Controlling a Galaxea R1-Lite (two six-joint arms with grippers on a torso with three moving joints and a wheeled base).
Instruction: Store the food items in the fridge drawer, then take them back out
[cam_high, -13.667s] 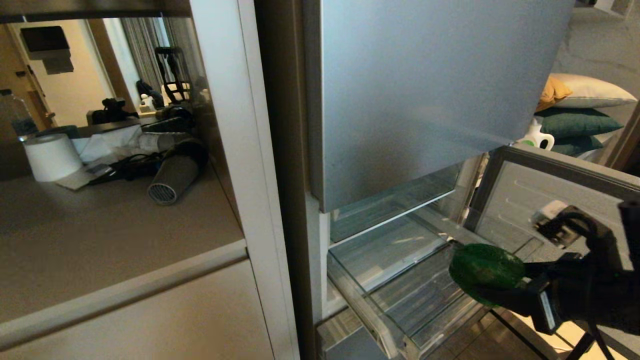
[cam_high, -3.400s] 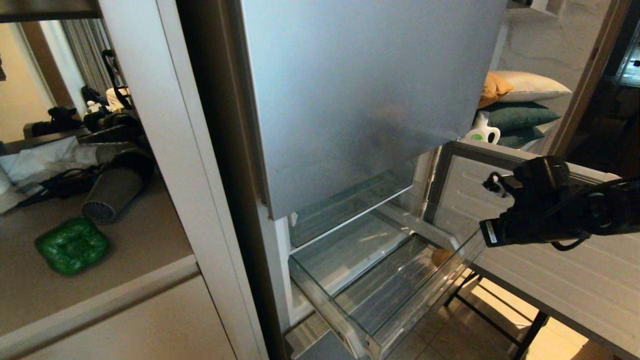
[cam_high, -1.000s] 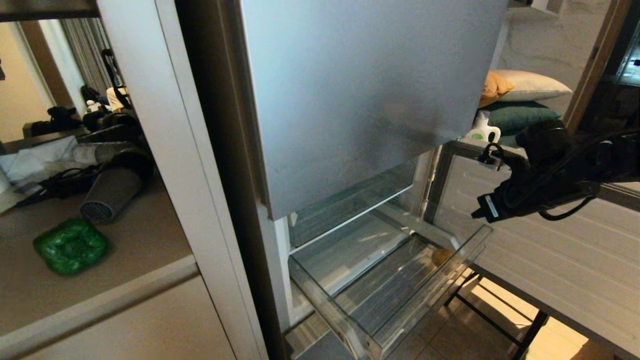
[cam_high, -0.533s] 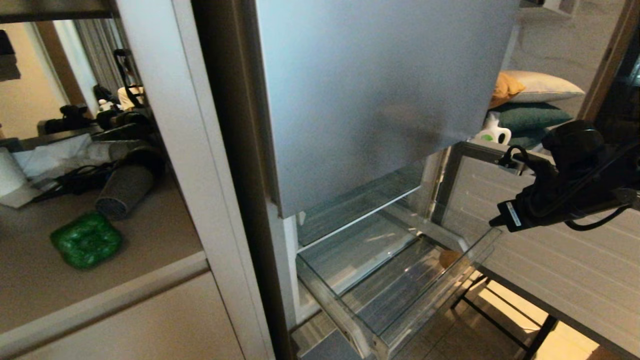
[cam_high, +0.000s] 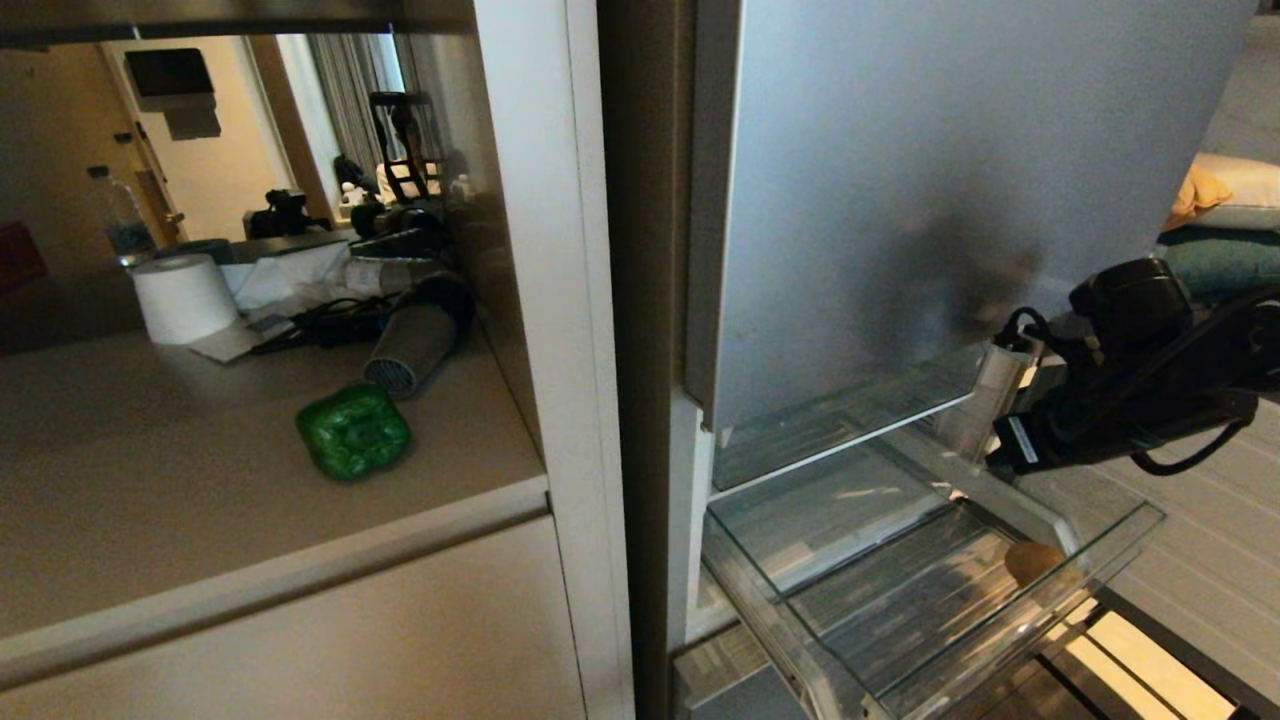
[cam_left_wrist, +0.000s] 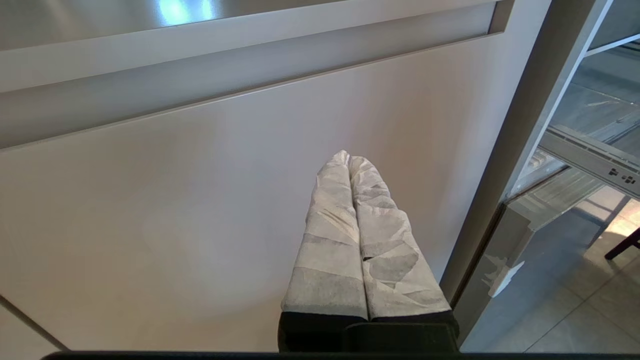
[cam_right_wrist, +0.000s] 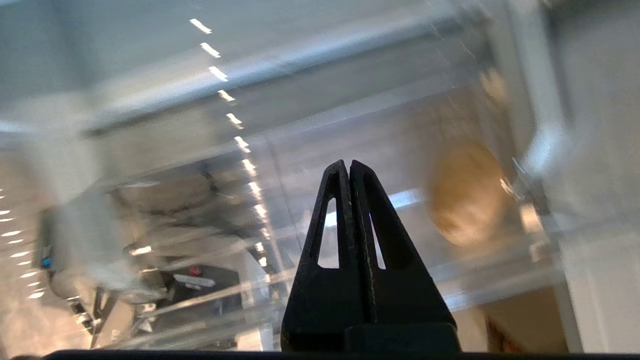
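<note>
The fridge drawer (cam_high: 900, 612), a clear ribbed bin, stands pulled out below the fridge's silver door. A tan potato-like lump (cam_high: 1033, 562) lies in its far right corner and shows blurred (cam_right_wrist: 467, 200) in the right wrist view. My right gripper (cam_high: 992, 463) hangs shut and empty above the drawer, up and to the left of the lump; its black fingertips (cam_right_wrist: 348, 165) press together. The green bell pepper (cam_high: 352, 432) lies on the beige counter to the left. My left gripper (cam_left_wrist: 348, 157) is parked low, shut and empty, facing a beige cabinet door (cam_left_wrist: 150, 210).
On the counter behind the pepper lie a grey hair dryer (cam_high: 410, 347), cables and a white paper roll (cam_high: 185, 297); a water bottle (cam_high: 120, 215) stands further back. A white cabinet post (cam_high: 560, 300) separates counter and fridge. The lower fridge door (cam_high: 1220, 570) stands open at the right.
The whole view has swung, so the camera moved: counter and fridge now sit further right. The right gripper, still shut, has come from the drawer's outer corner to over its inside.
</note>
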